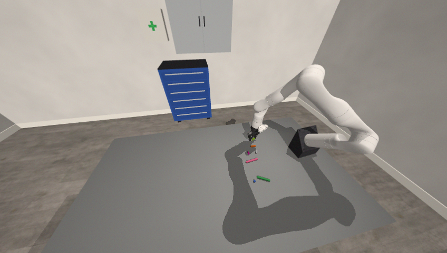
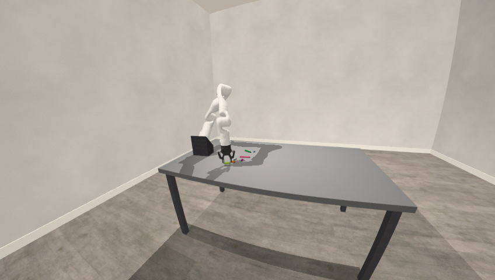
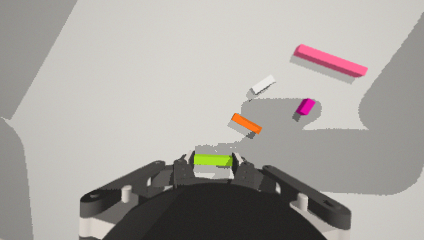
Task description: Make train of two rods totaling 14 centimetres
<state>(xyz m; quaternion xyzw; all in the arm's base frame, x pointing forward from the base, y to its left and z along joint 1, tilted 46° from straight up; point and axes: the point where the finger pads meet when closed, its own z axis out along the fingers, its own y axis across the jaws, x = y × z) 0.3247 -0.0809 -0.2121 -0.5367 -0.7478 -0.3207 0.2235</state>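
My gripper (image 3: pixel 213 159) is shut on the lime rod (image 3: pixel 213 160) and holds it close above the table; it also shows in the top view (image 1: pixel 252 136) and the exterior view (image 2: pixel 226 161). Just beyond the lime rod lies the orange rod (image 3: pixel 246 123), also seen from the top view (image 1: pixel 252 146). Farther on lie the grey rod (image 3: pixel 263 84), the magenta rod (image 3: pixel 305 106) and the pink rod (image 3: pixel 330 60). The pink rod (image 1: pixel 251 160), the green rod (image 1: pixel 263 178) and the small blue rod (image 1: pixel 254 181) lie flat on the table, apart from each other.
The arm's black base block (image 1: pixel 303 140) stands on the table to the right of the rods. The table's far edge is close behind the gripper. A blue drawer cabinet (image 1: pixel 185 90) stands on the floor by the wall.
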